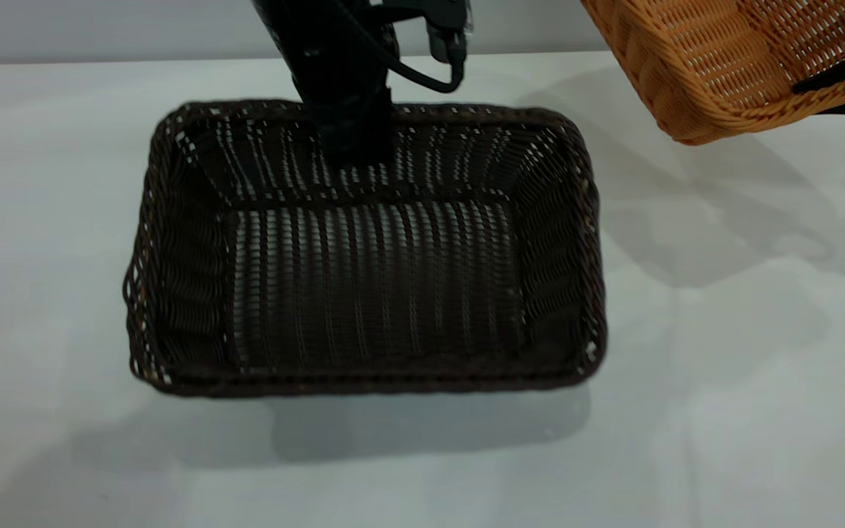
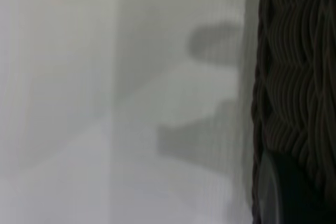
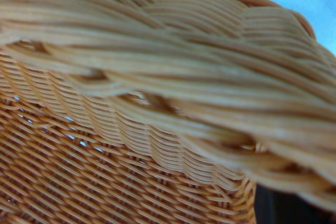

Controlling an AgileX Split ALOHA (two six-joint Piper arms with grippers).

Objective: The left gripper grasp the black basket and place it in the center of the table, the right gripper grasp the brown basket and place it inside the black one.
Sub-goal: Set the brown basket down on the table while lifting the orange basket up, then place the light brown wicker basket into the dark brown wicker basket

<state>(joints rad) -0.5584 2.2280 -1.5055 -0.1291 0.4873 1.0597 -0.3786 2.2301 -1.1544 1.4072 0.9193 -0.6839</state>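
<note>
The black basket (image 1: 364,385) is held over the white table (image 1: 723,330) near its middle, and it is empty. My left gripper (image 1: 355,143) comes down from above onto the basket's far rim and is shut on it. In the left wrist view the basket's woven wall (image 2: 294,77) lies against one dark finger (image 2: 299,192). The brown basket (image 1: 723,66) hangs tilted in the air at the far right, above the table and clear of the black basket. My right gripper (image 1: 844,84) is shut on its rim. The right wrist view shows the braided rim (image 3: 157,77) close up.
Bare white tabletop (image 2: 105,103) surrounds the black basket on all sides. Shadows of both baskets fall on the table to the front and right. A pale wall runs behind the table's far edge (image 1: 100,62).
</note>
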